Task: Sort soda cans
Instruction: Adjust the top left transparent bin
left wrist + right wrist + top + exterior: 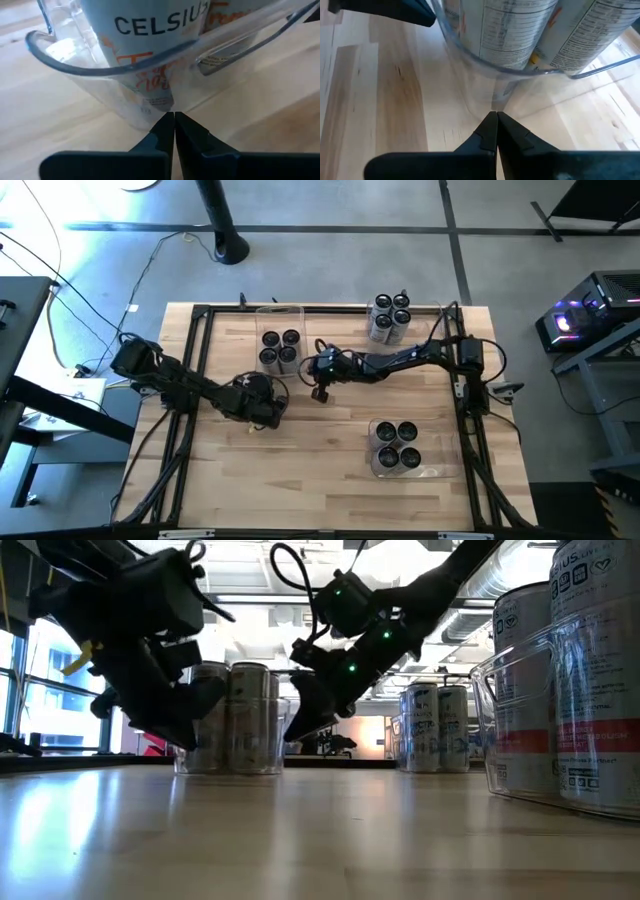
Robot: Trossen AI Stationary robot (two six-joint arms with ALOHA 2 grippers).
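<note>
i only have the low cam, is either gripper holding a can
Observer: No. The left gripper is shut on nothing, its tips right at the wall of a clear bin.
Operator: and the right one
Observer: The right gripper is shut and empty as well, with its tips at the same bin's wall from another side.
Operator: how many in that bin
Observer: From above, four cans stand in it.
</note>
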